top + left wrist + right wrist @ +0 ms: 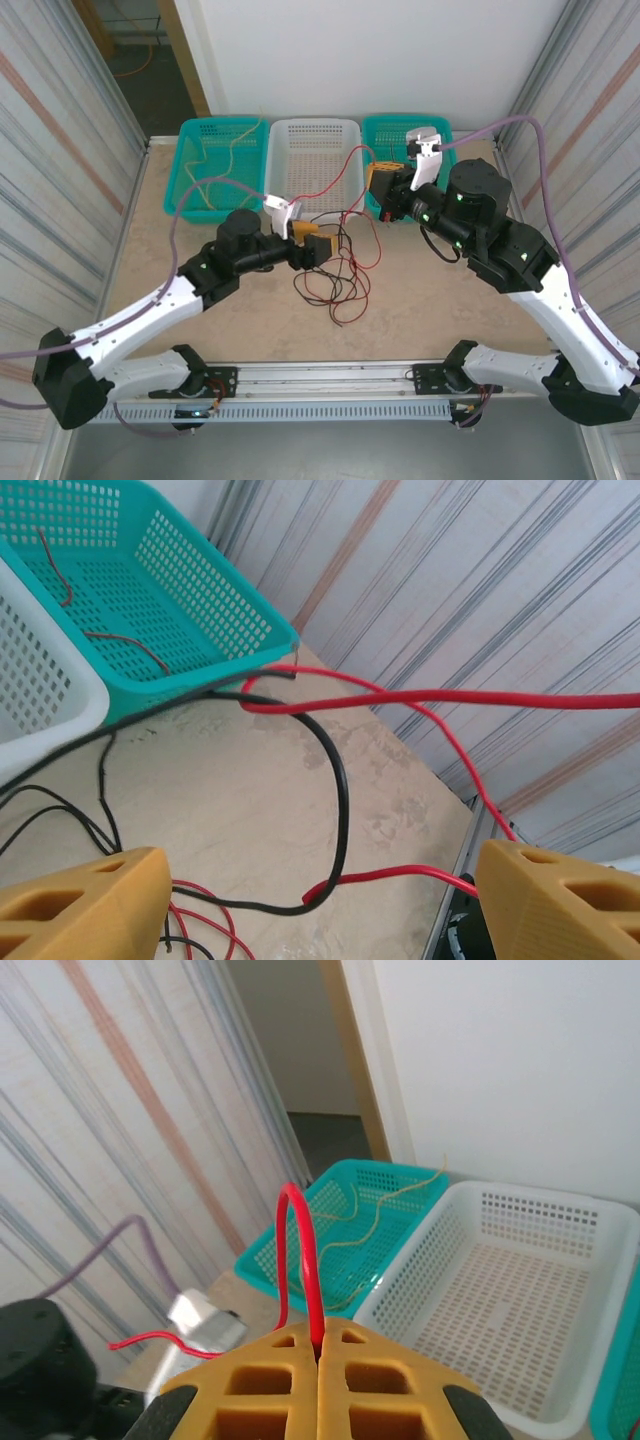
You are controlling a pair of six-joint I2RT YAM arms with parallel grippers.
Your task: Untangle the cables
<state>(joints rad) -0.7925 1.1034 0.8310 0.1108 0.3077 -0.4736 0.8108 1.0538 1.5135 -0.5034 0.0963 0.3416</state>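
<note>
Well, far beyond and to the left of the left gripper, pale yellow cables lie in a teal basket, prob. parked there as already sorted. The left gripper's jaws stand wide, w/ a black cable loop and a red cable crossing the gap btwn them, nothing pinched; looks like a release or a re-aim for a fresh grab. Just below and right of it the tangle of red and black rests on the table. The right gripper, raised near the white basket, is clamped on the red cable, holding it up, likely so it draws clear of the knot.
</note>
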